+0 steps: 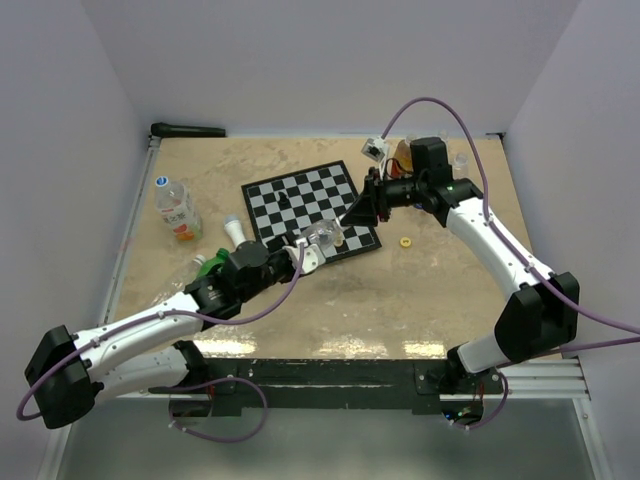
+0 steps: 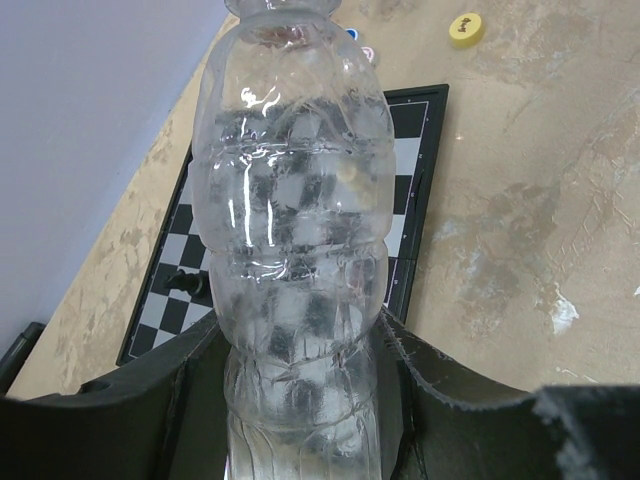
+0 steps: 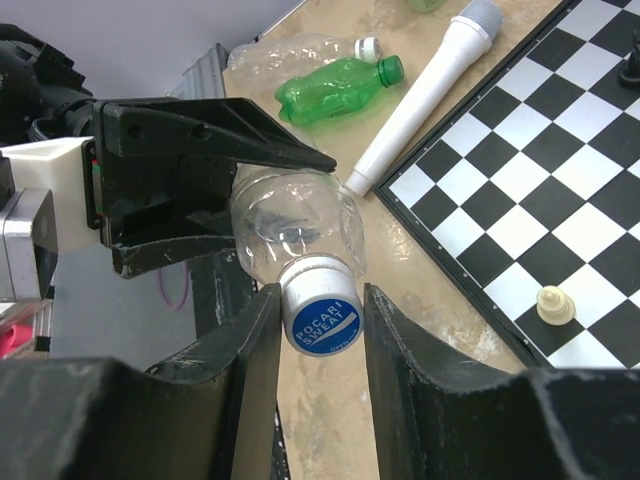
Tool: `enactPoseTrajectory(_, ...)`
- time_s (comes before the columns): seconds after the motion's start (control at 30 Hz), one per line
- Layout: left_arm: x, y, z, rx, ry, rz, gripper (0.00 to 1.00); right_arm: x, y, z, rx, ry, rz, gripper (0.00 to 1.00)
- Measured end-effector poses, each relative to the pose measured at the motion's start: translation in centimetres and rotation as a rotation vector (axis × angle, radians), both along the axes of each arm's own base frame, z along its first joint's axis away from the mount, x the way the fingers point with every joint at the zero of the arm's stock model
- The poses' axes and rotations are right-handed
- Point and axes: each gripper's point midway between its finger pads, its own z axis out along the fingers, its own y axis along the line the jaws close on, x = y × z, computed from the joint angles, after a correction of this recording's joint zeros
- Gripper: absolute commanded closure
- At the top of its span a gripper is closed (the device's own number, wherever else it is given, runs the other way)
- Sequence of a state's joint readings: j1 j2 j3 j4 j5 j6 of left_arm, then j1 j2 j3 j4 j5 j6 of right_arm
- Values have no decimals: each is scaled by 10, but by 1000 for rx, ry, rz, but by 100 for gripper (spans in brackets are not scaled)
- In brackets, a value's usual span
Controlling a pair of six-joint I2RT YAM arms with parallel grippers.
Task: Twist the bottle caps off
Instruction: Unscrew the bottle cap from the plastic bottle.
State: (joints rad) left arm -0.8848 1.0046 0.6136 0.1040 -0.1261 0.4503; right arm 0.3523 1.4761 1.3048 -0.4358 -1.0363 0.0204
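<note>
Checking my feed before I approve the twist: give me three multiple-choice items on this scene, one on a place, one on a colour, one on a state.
1. Where does the loose yellow cap lie?
A. On the chessboard
B. Inside the green bottle
C. On the table beside the chessboard

2. What colour is the top of the Pocari Sweat cap in the right gripper?
A. Blue
B. Red
C. Green

3. How is the clear bottle placed?
A. Upright on the table
B. Held sideways in the left gripper
C. Lying loose on the chessboard

Key: C, it sits on bare table off the board's edge; A, the printed blue top shows between the closed fingers; B, the left gripper clamps its body, and its capped end is in the right gripper.
</note>
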Motion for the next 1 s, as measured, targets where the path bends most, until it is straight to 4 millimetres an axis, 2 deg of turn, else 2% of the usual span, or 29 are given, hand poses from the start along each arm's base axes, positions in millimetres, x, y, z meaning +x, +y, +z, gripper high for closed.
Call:
enactPoseTrajectory(0.03, 0, 0, 0, 1, -3, -3, 96, -1, 0, 0, 1, 0, 4, 87)
enactPoseTrajectory(0.23, -2, -1, -3, 12, -4, -20, 96, -4, -2, -5, -15, -45, 38, 93)
enactPoseTrajectory(0.4, -9, -5, -10, 31, 0, -76, 96, -18, -9, -15, -73, -151, 143, 97)
enactPoseTrajectory(0.73, -23, -11, -14, 30, 0, -170, 96, -40, -19, -19, -203, -617, 434, 98)
enactPoseTrajectory(0.9, -27, -20, -3, -13, -24, -215, 96, -51, -27, -2, -252, -876, 487, 97)
enactPoseTrajectory(1.0, -28, -23, 2, -29, -35, -228, 97, -52, -28, 4, -254, -949, 505, 98)
